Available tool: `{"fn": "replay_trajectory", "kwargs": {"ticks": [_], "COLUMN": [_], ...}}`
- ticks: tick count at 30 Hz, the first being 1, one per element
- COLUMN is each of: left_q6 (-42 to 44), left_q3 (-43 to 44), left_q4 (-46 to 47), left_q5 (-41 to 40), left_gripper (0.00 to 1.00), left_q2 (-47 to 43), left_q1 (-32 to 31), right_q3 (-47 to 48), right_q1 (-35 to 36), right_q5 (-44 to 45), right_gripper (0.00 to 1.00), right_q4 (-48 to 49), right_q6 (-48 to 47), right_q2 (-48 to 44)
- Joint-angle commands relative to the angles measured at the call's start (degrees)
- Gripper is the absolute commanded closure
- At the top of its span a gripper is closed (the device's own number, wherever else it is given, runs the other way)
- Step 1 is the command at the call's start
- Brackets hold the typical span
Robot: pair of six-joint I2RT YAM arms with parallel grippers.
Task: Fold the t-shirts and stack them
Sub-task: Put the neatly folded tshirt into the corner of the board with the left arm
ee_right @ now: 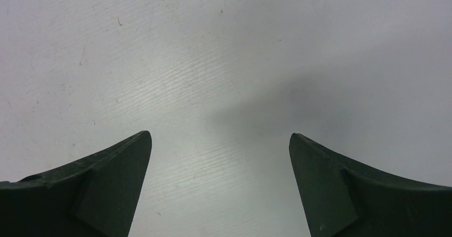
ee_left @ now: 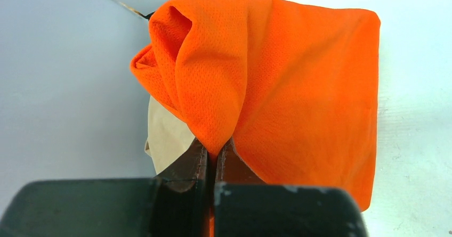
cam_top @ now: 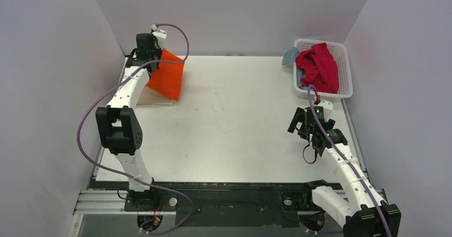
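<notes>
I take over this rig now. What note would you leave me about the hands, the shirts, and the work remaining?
Left hand: shut on the bright orange mesh t-shirt, held up over the tan cloth t-shirt at the far left corner.
Right hand: open, empty, above the table.
Crimson red t-shirt and grey-blue t-shirt: crumpled in the white plastic lattice basket.
Done: tan one seems laid down. Left: orange, then both basket shirts.
</notes>
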Motion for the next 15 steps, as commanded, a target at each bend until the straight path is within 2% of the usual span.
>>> {"fn": "replay_trajectory", "kwargs": {"ticks": [1, 6, 15], "left_q6": [0.25, -1.45, -4.82], "left_q3": [0.46, 5.08, 8.39], "left_q4": [2.65, 1.72, 1.77], "left_q5": [10.86, 18.12, 22.98], "left_gripper": [1.0, 1.0, 1.0], "left_q2": [-0.33, 4.84, 11.57], "left_q1": [3.68, 9.36, 14.18], "right_q3": [1.47, 2.49, 4.61], "right_q1": [-0.36, -0.36, -0.36], "right_q5": [2.13, 2.55, 3.7], "right_gripper": [0.03, 0.03, 0.03], "right_q4": [-2.16, -3.7, -6.29], "right_q6": [0.06, 0.27, 0.75], "right_q2": [1.25, 2.11, 1.91]}}
